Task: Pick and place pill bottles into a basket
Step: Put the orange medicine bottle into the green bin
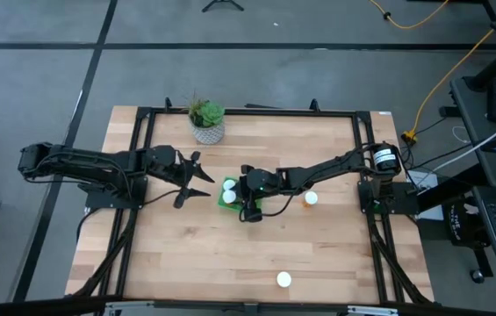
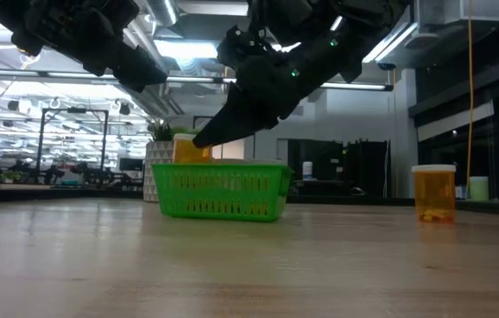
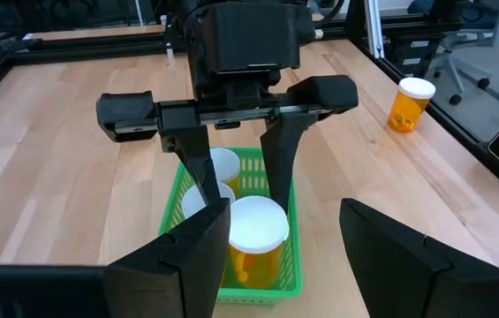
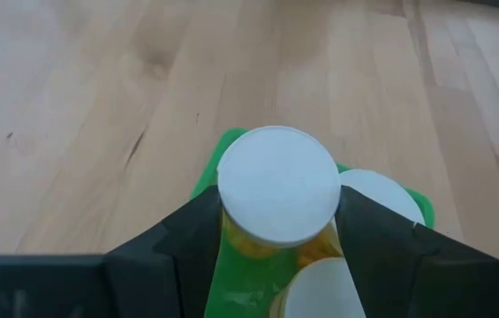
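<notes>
1. A lone pill bottle [image 1: 283, 279] stands upright near the table's front edge, well apart from everything else.
2. The green basket [image 1: 222, 203] sits near the middle of the wooden table [image 1: 186, 254]. Two white-capped bottles [image 1: 229, 190] show in its left part in the high view.
3. The right gripper [image 3: 234, 190] hangs over the basket, its fingers [image 4: 192, 238] closed on either side of a pill bottle [image 4: 277, 190] just under the white cap. This held bottle is upright, above the basket and beside two others [image 4: 380, 196] already inside.
4. Another bottle [image 1: 311, 199] stands upright on the table to the right of the basket, under the right arm.
5. The left gripper [image 1: 197, 178] waits just left of the basket, its fingers [image 3: 187, 256] spread wide and holding nothing.
6. A potted plant [image 1: 206, 119] stands near the far edge of the table.
</notes>
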